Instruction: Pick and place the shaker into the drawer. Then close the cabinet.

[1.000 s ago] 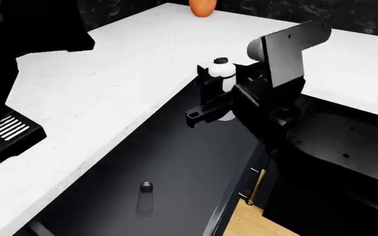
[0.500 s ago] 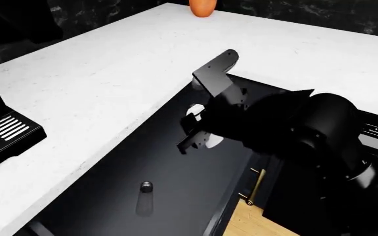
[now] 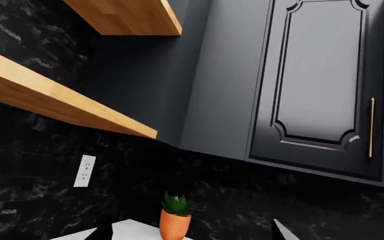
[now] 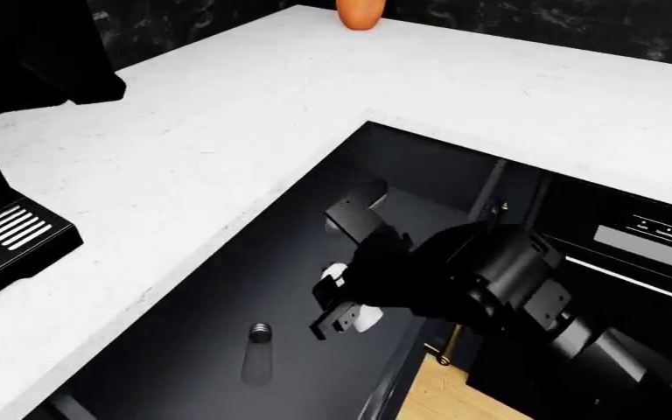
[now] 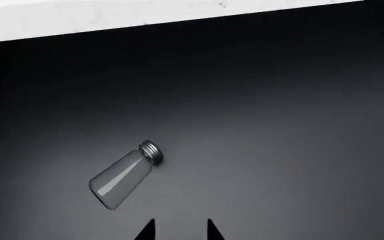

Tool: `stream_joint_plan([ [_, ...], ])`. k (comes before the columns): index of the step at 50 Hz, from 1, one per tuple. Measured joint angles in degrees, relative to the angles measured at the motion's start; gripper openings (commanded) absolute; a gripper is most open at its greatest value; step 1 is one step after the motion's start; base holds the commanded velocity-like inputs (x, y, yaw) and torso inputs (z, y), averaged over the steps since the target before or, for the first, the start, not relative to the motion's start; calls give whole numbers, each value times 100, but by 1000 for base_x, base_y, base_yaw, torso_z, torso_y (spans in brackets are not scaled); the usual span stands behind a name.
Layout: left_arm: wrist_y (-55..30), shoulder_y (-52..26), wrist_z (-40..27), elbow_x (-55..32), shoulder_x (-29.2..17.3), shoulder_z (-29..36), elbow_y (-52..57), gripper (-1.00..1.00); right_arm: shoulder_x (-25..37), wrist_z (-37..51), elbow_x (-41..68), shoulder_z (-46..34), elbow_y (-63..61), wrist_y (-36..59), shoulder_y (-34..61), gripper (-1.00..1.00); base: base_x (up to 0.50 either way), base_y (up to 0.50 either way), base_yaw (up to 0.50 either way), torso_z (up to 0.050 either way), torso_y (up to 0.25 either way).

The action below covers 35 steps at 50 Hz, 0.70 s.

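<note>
The drawer (image 4: pixel 185 359) stands pulled out, black and glossy, below the white counter (image 4: pixel 196 131). My right gripper (image 4: pixel 326 328) reaches down into it. A white shaker (image 4: pixel 338 275) shows on both sides of the fingers, held deep between them. In the right wrist view only the two fingertips show, and the right gripper (image 5: pixel 180 231) has bare drawer floor (image 5: pixel 279 125) between them. A glass shaker with a metal cap (image 5: pixel 122 177) lies on its side just beyond the tips, also in the head view (image 4: pixel 259 348). My left gripper (image 3: pixel 192 236) is raised and open, facing the wall.
An orange plant pot (image 4: pixel 360 12) stands at the counter's far edge, also in the left wrist view (image 3: pixel 175 226). A black vented appliance (image 4: pixel 10 232) sits at the left. A brass handle (image 4: pixel 458 337) marks the drawer front. An appliance control panel (image 4: pixel 651 236) lies to the right.
My right arm has come down from the counter's edge into the drawer with the white shaker, moving nearer along it. The glass shaker has not moved.
</note>
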Motion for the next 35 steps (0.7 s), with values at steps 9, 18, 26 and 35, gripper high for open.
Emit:
stream_joint_plan([
  [9,16,50,38,24,-8,-6,10,100,-94,-267,-60,-196,209,-111,-83,100,0,0,0,1,0],
  [18,36,91,51,28,-17,-9,34,100,-17,-129,14,-59,-34,-71,-20,100,0,0,0,0,0],
  [26,52,123,22,-11,-27,10,88,100,355,1007,480,867,-1242,214,11,100,0,0,0,0,1],
  [35,64,161,-77,-97,26,116,215,100,785,2834,1381,2241,-3005,550,-317,100,0,0,0,0,0],
])
